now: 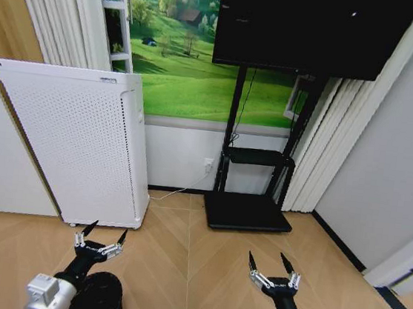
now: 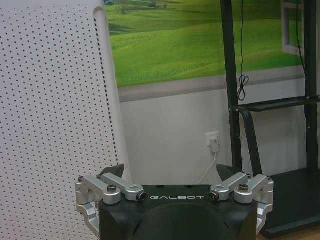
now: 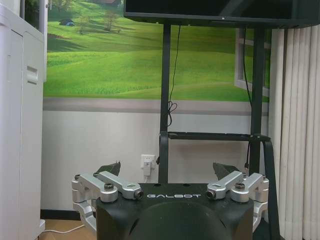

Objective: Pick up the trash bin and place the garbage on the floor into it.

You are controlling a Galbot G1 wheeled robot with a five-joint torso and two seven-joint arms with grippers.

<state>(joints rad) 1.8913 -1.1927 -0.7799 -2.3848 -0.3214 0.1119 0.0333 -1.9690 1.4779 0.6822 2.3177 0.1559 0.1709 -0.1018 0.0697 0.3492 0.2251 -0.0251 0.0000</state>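
Head view: left gripper at lower left of frame, fingers spread wide, grasping nothing. Right gripper at lower centre-right, fingers likewise released, holding nothing. Trash bin at bottom left edge, black crinkly liner visible, directly beneath the left arm; contact cannot be judged. White perforated appliance stands left, against the wall. Black TV stand at centre, screen above it. Both wrist views: "GALBOT" lettering readable on each gripper body.
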